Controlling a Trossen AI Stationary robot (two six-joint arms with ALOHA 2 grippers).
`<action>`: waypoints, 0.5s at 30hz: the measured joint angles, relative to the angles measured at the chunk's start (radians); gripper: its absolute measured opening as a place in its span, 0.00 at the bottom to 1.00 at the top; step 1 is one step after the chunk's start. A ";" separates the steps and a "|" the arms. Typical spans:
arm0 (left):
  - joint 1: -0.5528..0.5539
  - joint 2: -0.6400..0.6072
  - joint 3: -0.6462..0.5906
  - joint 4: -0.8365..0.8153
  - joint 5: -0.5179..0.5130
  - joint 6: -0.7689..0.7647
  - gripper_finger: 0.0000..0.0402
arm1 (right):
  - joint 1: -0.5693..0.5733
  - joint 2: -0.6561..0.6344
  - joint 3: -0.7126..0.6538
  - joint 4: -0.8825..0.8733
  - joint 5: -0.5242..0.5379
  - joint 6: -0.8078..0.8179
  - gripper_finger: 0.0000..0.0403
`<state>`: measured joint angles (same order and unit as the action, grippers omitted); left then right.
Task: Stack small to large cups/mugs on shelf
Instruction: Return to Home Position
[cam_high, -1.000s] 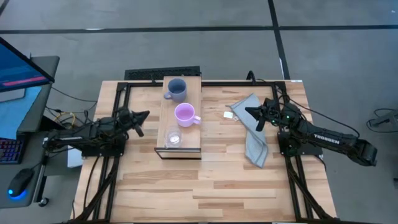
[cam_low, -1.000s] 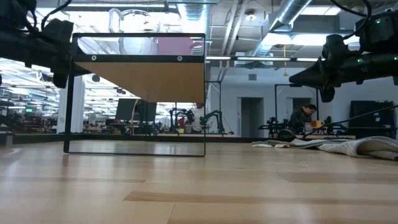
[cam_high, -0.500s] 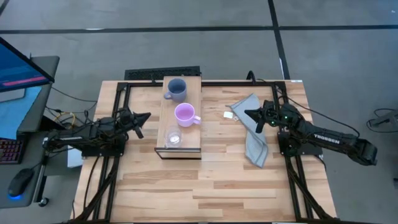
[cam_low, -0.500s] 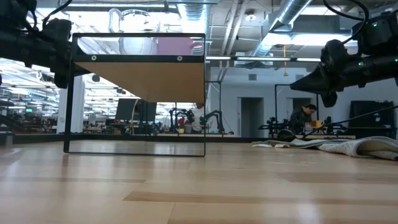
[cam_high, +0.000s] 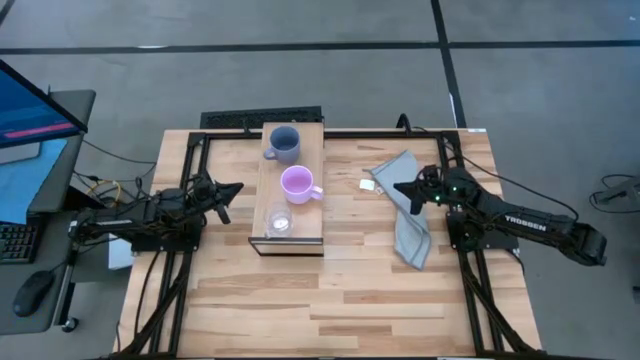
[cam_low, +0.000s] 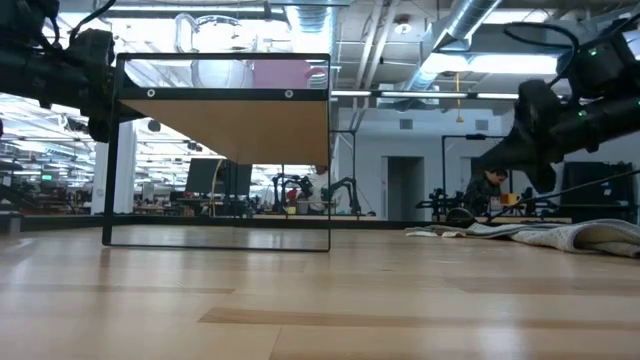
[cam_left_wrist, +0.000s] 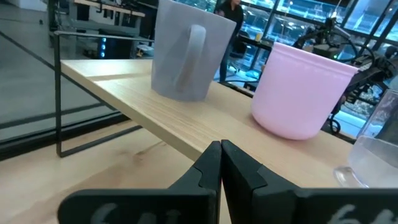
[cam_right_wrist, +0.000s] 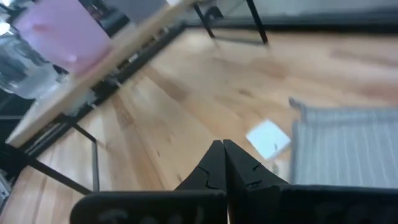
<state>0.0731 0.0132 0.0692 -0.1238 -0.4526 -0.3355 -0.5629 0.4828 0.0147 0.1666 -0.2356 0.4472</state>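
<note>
Three vessels stand apart in a row along the shelf (cam_high: 312, 215): the grey-blue mug (cam_high: 284, 143) at its far end, the lilac mug (cam_high: 297, 184) at its middle, the clear cup (cam_high: 279, 223) near its dark-edged end. None touches another, and bare wood runs along the shelf's right edge.

The left gripper (cam_high: 232, 188), fingers pressed together and empty, hangs off the shelf's left side, level with the lilac mug, a strip of open tabletop (cam_high: 350, 290) between them. The right gripper (cam_high: 398, 183), likewise clenched on nothing, hangs well off the shelf's right side, above the edge of a crumpled grey cloth (cam_high: 410, 235). A small white card (cam_high: 369, 185) lies between the cloth and the shelf. A dark keyboard (cam_high: 262, 118) lies just behind the shelf's far end.

From table height only the shelf's underside and black frame are plain; the vessels on top are hard to make out. The left wrist view cuts off the clear cup.
</note>
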 joint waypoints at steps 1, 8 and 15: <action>0.000 0.000 0.000 0.000 0.000 0.001 0.00 | 0.000 0.000 0.000 -0.018 0.000 0.011 0.01; 0.000 0.000 0.000 -0.001 0.003 0.001 0.00 | 0.000 0.001 0.000 -0.141 0.000 0.032 0.01; 0.000 0.000 -0.001 -0.004 0.004 0.020 0.00 | 0.000 0.001 0.000 -0.141 0.000 0.043 0.01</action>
<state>0.0731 0.0132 0.0685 -0.1273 -0.4487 -0.3153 -0.5629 0.4842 0.0147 0.0257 -0.2356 0.4904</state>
